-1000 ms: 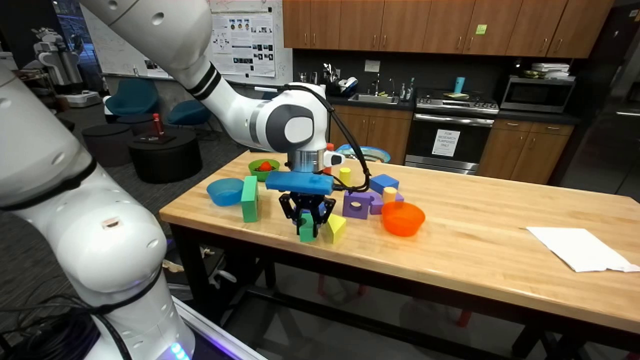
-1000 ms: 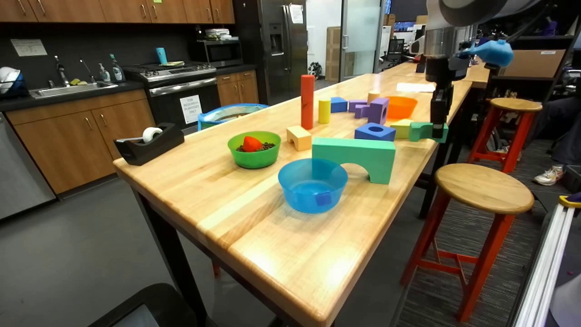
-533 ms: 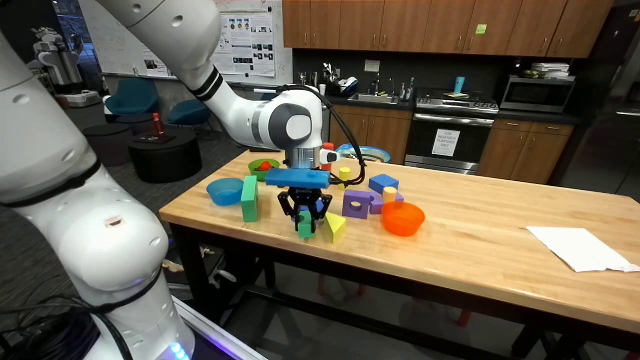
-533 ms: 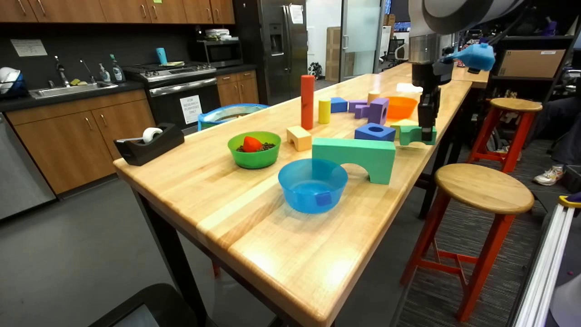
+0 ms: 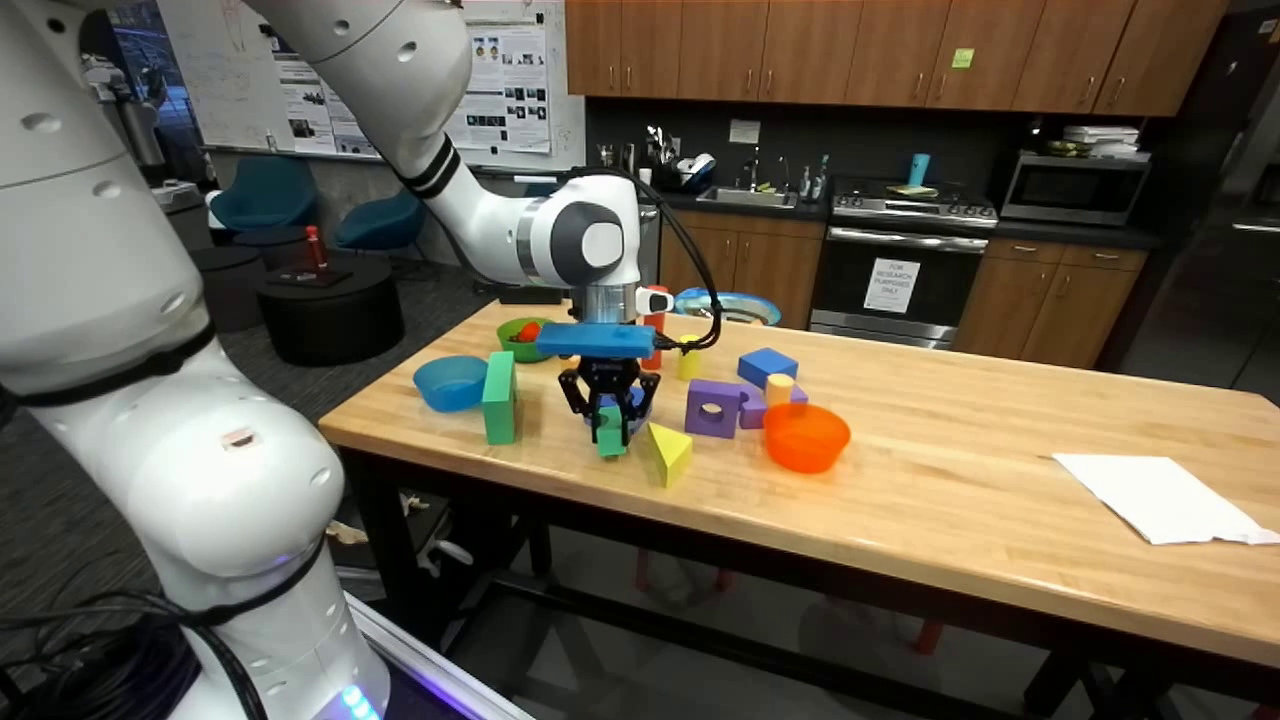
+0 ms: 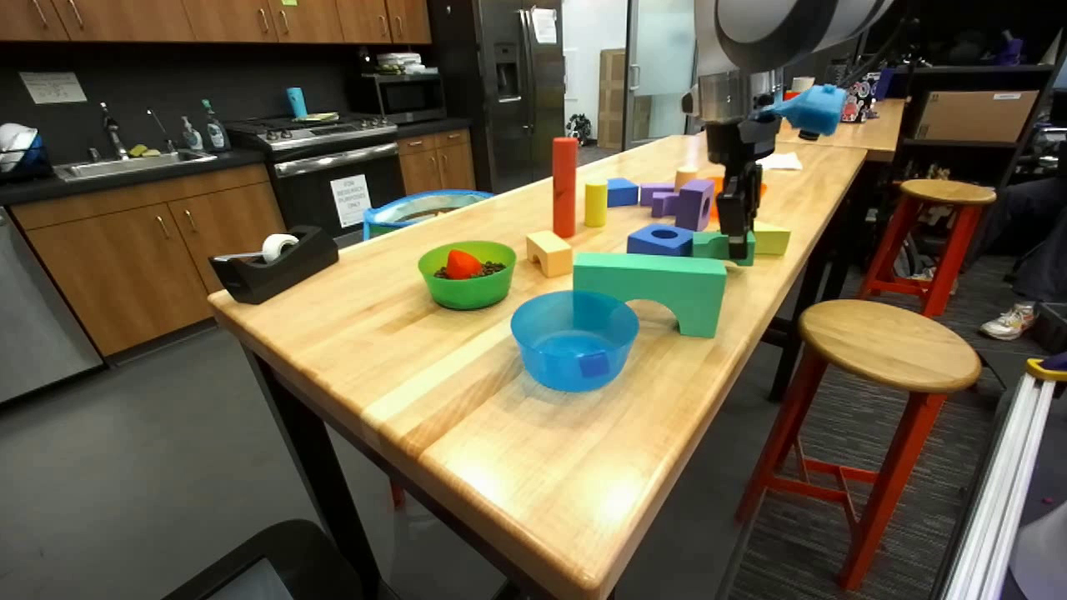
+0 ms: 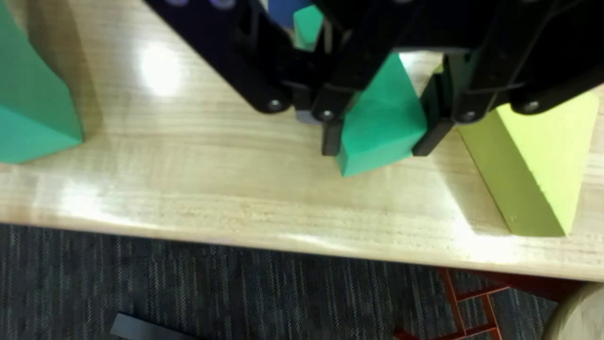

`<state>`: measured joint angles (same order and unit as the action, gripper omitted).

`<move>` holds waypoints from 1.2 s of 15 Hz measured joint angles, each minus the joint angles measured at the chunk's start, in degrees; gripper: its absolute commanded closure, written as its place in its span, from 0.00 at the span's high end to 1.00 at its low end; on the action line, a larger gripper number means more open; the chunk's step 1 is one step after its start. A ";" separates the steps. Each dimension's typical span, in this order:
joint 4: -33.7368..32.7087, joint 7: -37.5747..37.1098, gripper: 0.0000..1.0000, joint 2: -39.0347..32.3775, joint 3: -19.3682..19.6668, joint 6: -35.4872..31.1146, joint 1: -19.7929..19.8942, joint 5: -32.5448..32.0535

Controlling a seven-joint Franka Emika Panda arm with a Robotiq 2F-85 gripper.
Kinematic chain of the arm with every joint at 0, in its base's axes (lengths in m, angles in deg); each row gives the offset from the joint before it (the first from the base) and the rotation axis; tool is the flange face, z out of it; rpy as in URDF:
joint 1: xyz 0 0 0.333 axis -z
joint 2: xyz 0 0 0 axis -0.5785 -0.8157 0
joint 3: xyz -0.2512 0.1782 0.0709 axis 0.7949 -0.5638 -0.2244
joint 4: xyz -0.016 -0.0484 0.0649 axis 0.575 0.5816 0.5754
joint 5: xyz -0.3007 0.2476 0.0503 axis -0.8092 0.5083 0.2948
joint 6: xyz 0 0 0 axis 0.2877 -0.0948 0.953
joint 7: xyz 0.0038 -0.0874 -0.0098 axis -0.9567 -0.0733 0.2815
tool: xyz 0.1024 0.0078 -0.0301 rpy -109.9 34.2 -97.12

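In the wrist view my gripper (image 7: 379,141) is shut on a small green arch block (image 7: 384,113), one finger against each side. The same block (image 6: 708,247) appears low at the tabletop in an exterior view; whether it touches the wood I cannot tell. Directly beside it is a blue block with a round hole (image 6: 661,240), seemingly in contact with it. A yellow triangular block (image 7: 528,160) lies close by on the other side. The large green arch (image 6: 648,287) stands upright a short way off, its end (image 7: 33,104) visible in the wrist view.
A blue bowl (image 6: 575,346) and a green bowl (image 6: 467,287) with a red piece stand beyond the large arch. Purple block (image 5: 712,410), orange bowl (image 5: 806,440), yellow cylinder (image 6: 595,204) and tall red cylinder (image 6: 564,187) occupy the table. The table's edge (image 7: 264,241) runs nearby.
My gripper has moved with the small green block away from the table's near edge, toward the large arch. The blue holed block has shifted slightly the same way; the yellow block stays put.
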<state>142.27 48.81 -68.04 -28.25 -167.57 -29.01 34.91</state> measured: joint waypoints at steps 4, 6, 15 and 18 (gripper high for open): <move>-3.17 -1.66 0.16 -2.99 -1.41 0.00 -1.35 1.89; -4.31 -2.19 0.16 -3.58 -1.86 0.00 -1.59 2.20; -2.51 -0.47 0.16 -1.34 0.70 0.18 0.71 2.66; -1.23 0.98 0.53 0.01 2.35 0.18 1.94 2.66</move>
<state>141.04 49.79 -68.04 -25.90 -167.39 -27.07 37.57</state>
